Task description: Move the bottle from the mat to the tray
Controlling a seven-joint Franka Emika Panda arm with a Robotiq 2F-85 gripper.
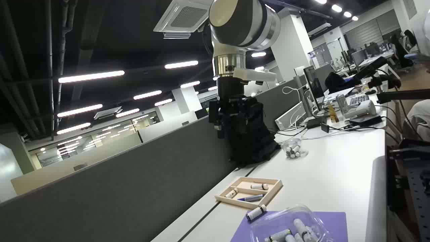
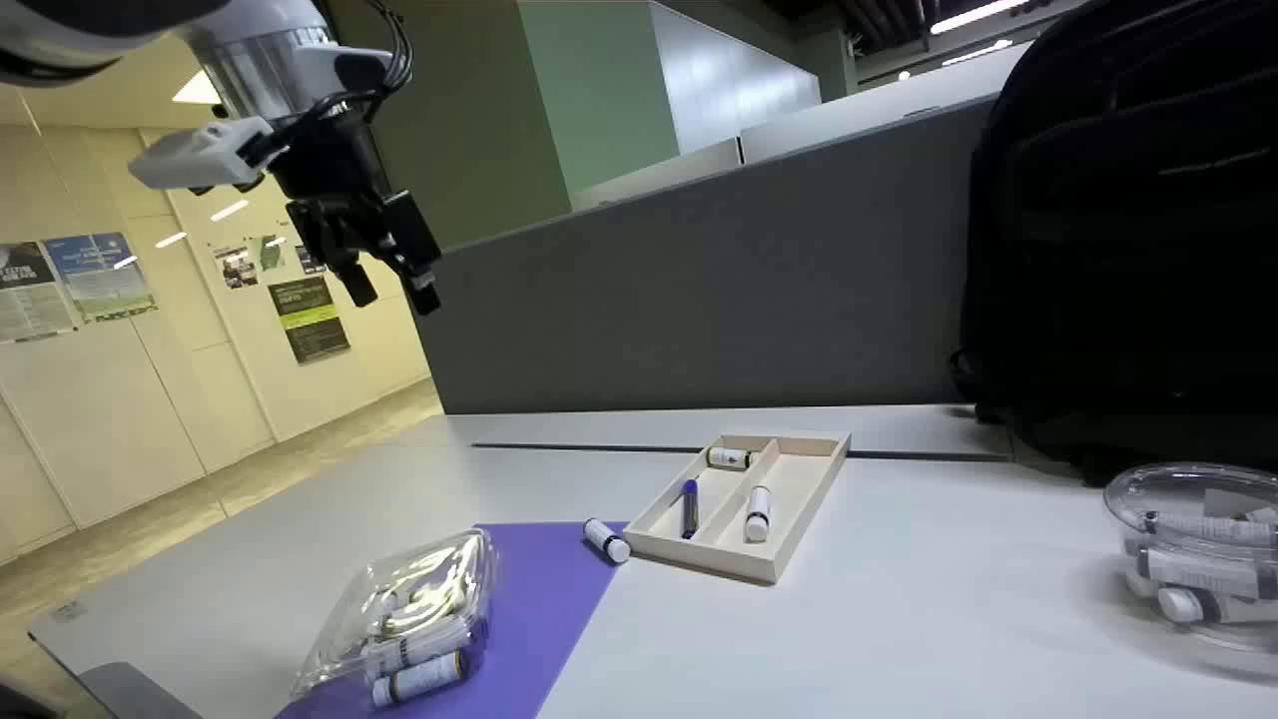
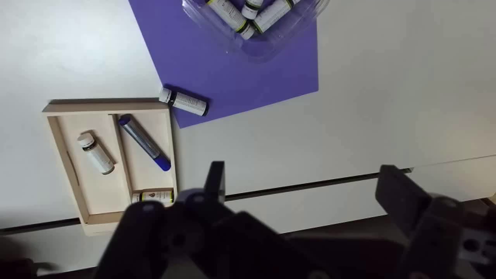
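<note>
A white-labelled bottle (image 3: 189, 103) lies on its side at a corner of the purple mat (image 3: 240, 85), its white cap over the mat's edge near the tray's corner. The bottle also shows in both exterior views (image 1: 256, 213) (image 2: 605, 539). The light wooden tray (image 3: 104, 106) sits beside the mat; it also shows in both exterior views (image 1: 231, 202) (image 2: 699, 556). It holds two white bottles and a blue-capped marker (image 3: 144, 141) in separate compartments. My gripper (image 3: 304, 167) is open and empty, high above the table in an exterior view (image 2: 395, 292), away from the bottle.
A clear plastic container (image 3: 263, 50) with several bottles stands on the mat. A round clear tub (image 2: 1198, 559) with more bottles stands on the table. A black backpack (image 2: 1128, 250) leans by the grey partition (image 2: 719, 310) along the table's back.
</note>
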